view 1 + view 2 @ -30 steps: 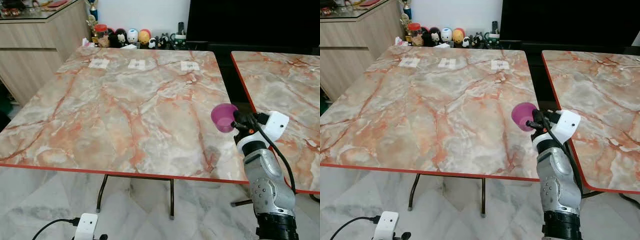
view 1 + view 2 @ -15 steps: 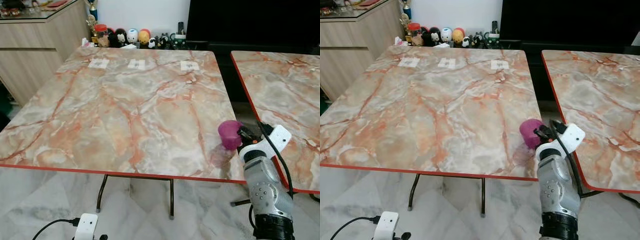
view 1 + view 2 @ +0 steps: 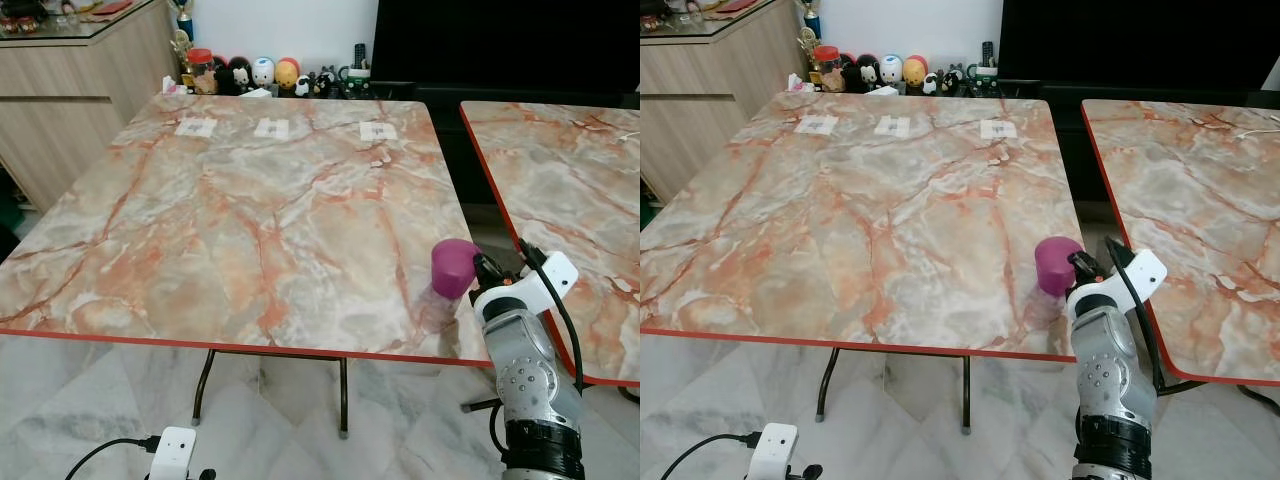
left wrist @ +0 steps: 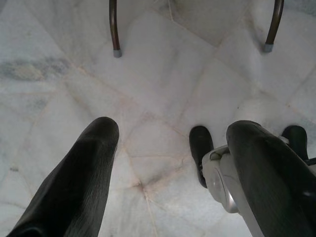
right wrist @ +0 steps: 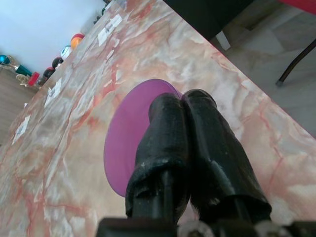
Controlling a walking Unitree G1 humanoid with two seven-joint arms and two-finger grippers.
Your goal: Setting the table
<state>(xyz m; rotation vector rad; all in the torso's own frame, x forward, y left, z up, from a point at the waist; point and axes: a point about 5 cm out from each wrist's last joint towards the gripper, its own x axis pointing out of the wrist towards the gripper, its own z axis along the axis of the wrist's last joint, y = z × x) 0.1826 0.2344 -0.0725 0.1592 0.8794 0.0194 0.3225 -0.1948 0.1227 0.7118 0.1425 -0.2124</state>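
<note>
From the left eye view, a purple cup [image 3: 456,268] stands on the marble-patterned worktop [image 3: 250,210], close to its near right corner and just inside the red edge. The cup is a plain, opaque magenta-purple, with smooth sides and an open top; it looks turned mouth up, though the rim is not plain to see. The right pincer [image 3: 480,270] reaches it from the right, at the end of the silver right arm [image 3: 525,370] with its white wrist block. A second worktop [image 3: 570,190] of the same pattern stands to the right across a narrow gap. Three white paper labels [image 3: 272,128] lie in a row near the far edge, and small figurines [image 3: 262,72] line up behind it beside a wooden cabinet [image 3: 75,90].

The right eye view gives the same layout, the cup just beside the pincer.

In the left wrist view, the left pincer [image 4: 173,163] hangs over the pale marble floor [image 4: 163,74], its two black fingers [image 4: 84,177] spread wide and holding nothing.

In the right wrist view, the right pincer's fingers [image 5: 168,143] are pressed together over the cup's side, pinching its wall, and the cup appears as a flat purple disc resting on the worktop.
</note>
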